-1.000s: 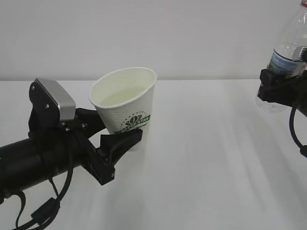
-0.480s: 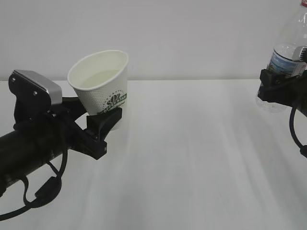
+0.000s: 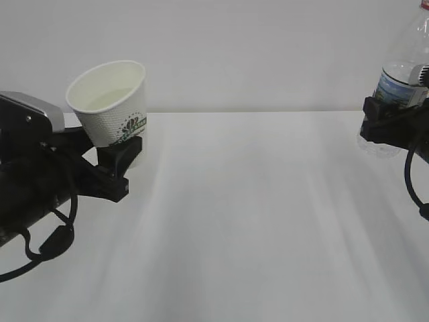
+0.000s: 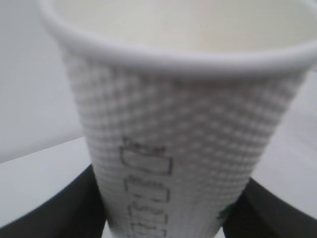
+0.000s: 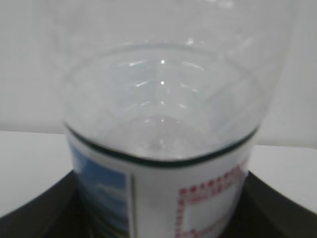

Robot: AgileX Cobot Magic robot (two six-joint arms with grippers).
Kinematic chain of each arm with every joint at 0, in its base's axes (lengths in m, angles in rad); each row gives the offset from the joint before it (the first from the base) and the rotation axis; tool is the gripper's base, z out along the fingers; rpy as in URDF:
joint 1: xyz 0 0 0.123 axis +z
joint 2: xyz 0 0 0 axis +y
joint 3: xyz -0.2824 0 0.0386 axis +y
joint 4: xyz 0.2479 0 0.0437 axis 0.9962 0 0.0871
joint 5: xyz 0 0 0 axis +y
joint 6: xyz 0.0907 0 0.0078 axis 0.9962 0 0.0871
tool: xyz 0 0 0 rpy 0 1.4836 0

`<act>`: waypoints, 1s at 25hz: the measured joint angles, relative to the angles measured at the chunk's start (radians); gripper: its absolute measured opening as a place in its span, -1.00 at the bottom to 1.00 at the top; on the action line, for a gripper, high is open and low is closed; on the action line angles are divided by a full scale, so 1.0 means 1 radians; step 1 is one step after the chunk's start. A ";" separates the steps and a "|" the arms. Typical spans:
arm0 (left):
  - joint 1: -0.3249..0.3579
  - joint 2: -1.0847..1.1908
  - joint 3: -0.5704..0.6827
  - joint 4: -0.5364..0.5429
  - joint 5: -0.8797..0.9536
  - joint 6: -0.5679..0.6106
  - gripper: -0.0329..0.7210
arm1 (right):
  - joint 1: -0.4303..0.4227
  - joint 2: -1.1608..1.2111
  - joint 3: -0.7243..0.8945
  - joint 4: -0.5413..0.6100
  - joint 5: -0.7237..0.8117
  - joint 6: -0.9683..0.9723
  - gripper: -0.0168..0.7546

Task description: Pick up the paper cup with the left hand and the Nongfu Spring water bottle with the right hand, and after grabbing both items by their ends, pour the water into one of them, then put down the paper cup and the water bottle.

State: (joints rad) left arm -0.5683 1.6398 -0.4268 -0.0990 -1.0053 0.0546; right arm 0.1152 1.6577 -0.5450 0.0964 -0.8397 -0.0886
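The white paper cup (image 3: 110, 100) with its green logo hangs upright, slightly tilted, above the table at the left. My left gripper (image 3: 125, 154) is shut on its lower end. Pale water (image 3: 112, 99) shows inside it. In the left wrist view the cup (image 4: 183, 124) fills the frame, with the left gripper (image 4: 163, 228) and its black fingers (image 4: 54, 210) on both sides of its base. At the right edge the clear Nongfu Spring water bottle (image 3: 404, 64) stands upright in my right gripper (image 3: 389, 126), shut on its lower part. In the right wrist view the right gripper (image 5: 161, 225) flanks the bottle's label (image 5: 163, 193).
A white table (image 3: 255, 221) stretches between the two arms, with a plain white wall (image 3: 255, 47) behind it. A black cable (image 3: 410, 176) hangs from the right arm.
My left arm has carried the cup leftward and away from the middle, still upright. The right arm and the bottle have stayed where they were.
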 joint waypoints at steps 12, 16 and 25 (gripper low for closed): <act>0.139 0.000 0.000 -0.002 0.000 0.002 0.31 | 0.000 0.000 0.000 0.000 0.000 0.000 0.35; 0.181 0.000 0.000 -0.002 0.000 0.002 0.31 | 0.000 0.000 0.000 0.000 0.000 0.000 0.35; 0.288 0.000 0.000 -0.002 -0.006 0.002 0.31 | 0.000 0.000 0.000 0.000 0.000 0.000 0.35</act>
State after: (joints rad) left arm -0.2802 1.6398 -0.4268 -0.1014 -1.0112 0.0567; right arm 0.1152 1.6577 -0.5450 0.0964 -0.8397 -0.0891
